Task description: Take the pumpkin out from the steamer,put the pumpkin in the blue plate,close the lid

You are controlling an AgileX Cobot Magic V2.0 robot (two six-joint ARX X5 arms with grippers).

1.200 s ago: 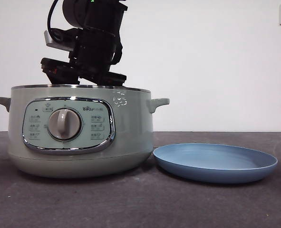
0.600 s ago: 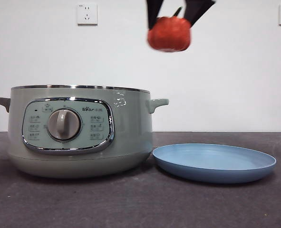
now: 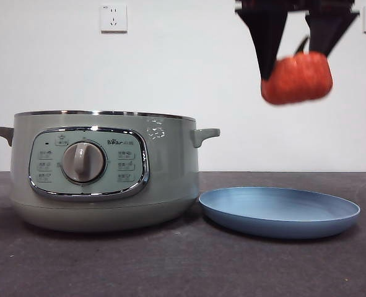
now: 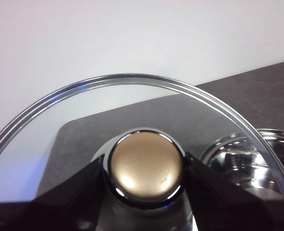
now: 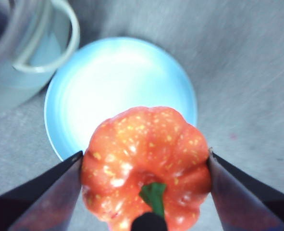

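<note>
Jaws of the right gripper (image 5: 146, 163) are clamped on the flanks of the pumpkin (image 5: 146, 166), one black finger on each side, with the green stem pointing up toward the wrist camera between them. In the front view that gripper (image 3: 296, 59) hangs from the top edge and holds the pumpkin (image 3: 296, 77) in the air, high above the blue plate (image 3: 279, 211) and clear of the steamer (image 3: 102, 170), whose rim is open with no lid on it. The left gripper (image 4: 144, 168) is closed around the knob of the lid (image 4: 132, 79), holding it up away from the pot. The likeliest trouble, in my judgement, is the release: the pumpkin is round and the plate shallow, so letting go from this height could send it bouncing or rolling off the rim onto the table. It also seems to sit toward the near edge of the plate rather than over the middle, which would make that worse. The grip is only on two curved sides, so a slip during the descent is possible too. Only the right wrist view shows the pumpkin's position over the plate (image 5: 122, 91); only the front view shows its height; only the left wrist view shows where the lid is.
</note>
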